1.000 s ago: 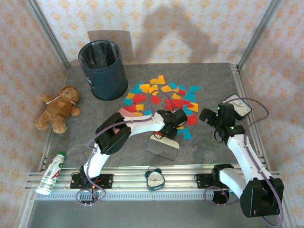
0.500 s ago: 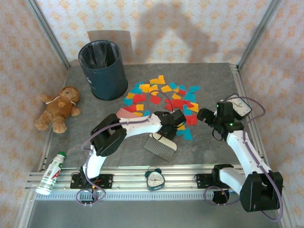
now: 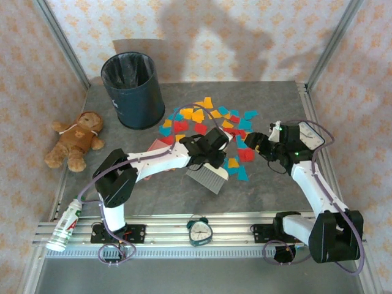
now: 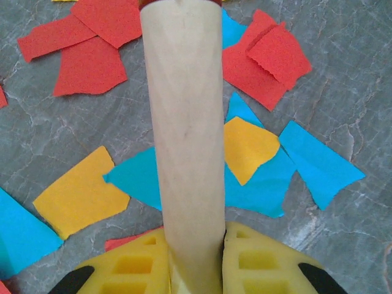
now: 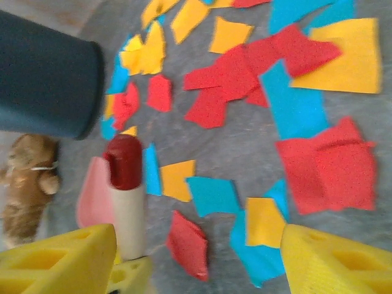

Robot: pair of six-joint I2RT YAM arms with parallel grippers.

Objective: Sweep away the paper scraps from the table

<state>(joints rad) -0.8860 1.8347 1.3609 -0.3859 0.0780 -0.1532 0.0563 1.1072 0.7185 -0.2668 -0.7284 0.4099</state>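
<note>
Field note: sweep in hand, nothing gathered yet by my reading.

Table: dark stone top, the bin at its far left. I take every place from that bin.

Brush: bristles down, near-right of the bin, at the near edge of the litter. Left gripper is clamped tight on its wooden handle, low on the shaft.

Right gripper: well right of the bin, over the right edge of the litter, fingers apart with nothing between them.

Paper scraps: red, yellow and blue, fanned out just right of the bin and running away from it.

To do this well, I'd keep the bristles flat on the stone and take short strokes towards the bin side. That should herd the pieces into one heap. Quick flicks would likely lift the paper.

Containers:
- The bin is upright and lined with a dark bag. I see no scraps in it, though the depths are dim.
- Pink dustpan lies near-right of the bin and is partly hidden by the arm. The part I see is bare.
</note>
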